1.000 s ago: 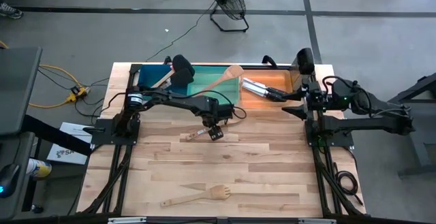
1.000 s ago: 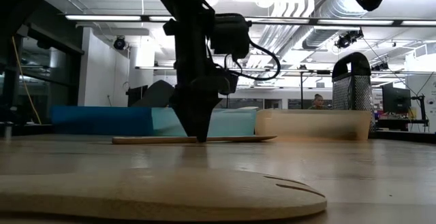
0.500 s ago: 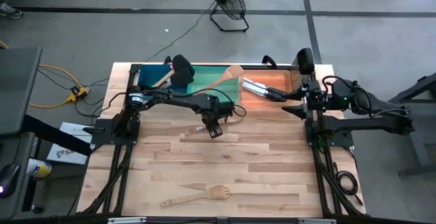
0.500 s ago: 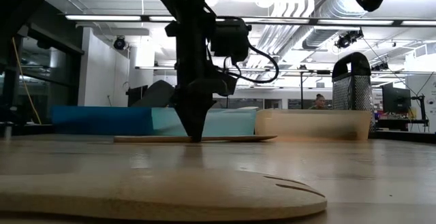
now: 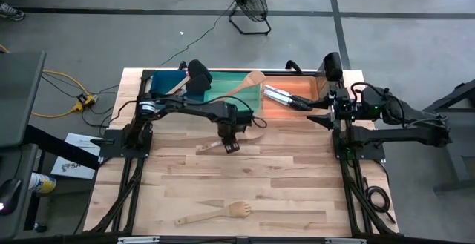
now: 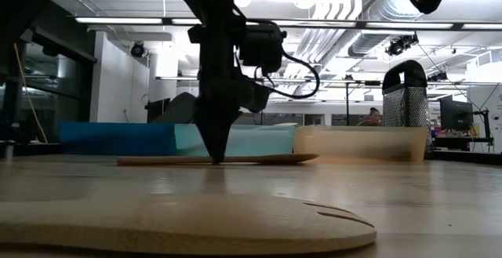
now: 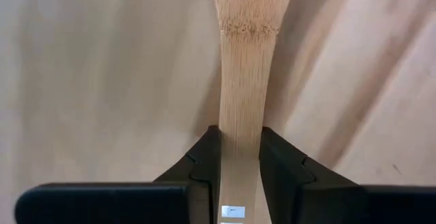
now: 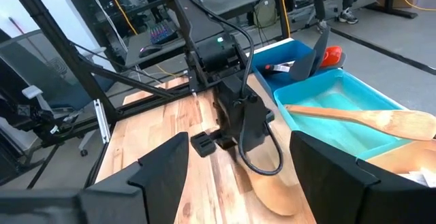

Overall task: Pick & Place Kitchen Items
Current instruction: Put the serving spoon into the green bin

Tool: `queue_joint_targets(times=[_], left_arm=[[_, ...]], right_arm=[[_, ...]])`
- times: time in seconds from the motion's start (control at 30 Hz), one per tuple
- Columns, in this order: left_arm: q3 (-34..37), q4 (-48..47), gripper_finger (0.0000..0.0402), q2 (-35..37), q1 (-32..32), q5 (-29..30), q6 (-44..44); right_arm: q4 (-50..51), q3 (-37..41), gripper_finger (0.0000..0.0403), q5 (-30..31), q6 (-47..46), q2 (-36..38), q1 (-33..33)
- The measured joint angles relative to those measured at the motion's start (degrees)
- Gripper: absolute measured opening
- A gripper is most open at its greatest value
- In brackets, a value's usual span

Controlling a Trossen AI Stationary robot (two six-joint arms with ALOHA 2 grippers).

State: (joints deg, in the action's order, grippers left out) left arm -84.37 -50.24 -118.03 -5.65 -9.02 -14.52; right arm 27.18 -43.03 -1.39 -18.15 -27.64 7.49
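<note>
Spatula [image 7: 240,108] handle lies flat on counter [image 5: 282,177], pinched between left claw [image 7: 240,183] fingers; right claw [image 8: 238,176] open.

No lettering, label, brand or number can be read on anything on the table.

Butcher-block style wooden table [image 5: 282,177], pale planks running side to side. Along the far edge sit three bins in a row: blue [image 5: 165,81], green [image 5: 226,94], orange [image 5: 297,96]. A wooden spatula [image 5: 249,131] lies flat mid-table, and a wooden fork [image 5: 215,213] near the front edge.
</note>
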Motion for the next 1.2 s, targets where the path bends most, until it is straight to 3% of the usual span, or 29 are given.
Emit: queue_joint_targets(times=[0.23,0.43,0.87,1.2], left_arm=[[0.3,-0.4,0.0067,4.1,0.4,-7.6,1.9],[0.2,1.4,0.0067,7.7,1.1,-7.5,1.0],[0.0,6.5,0.0067,14.3,1.2,-1.7,-1.0],[-0.1,10.2,0.0067,17.1,1.2,7.9,-0.8]], right_arm=[[0.0,0.0,0.0248,0.0,0.0,0.0,0.0],[0.1,0.0,0.0248,0.0,0.0,0.0,0.0],[0.7,0.0,0.0248,1.5,0.0,0.0,0.0],[0.9,0.0,0.0248,1.5,-0.1,0.0,0.0]])
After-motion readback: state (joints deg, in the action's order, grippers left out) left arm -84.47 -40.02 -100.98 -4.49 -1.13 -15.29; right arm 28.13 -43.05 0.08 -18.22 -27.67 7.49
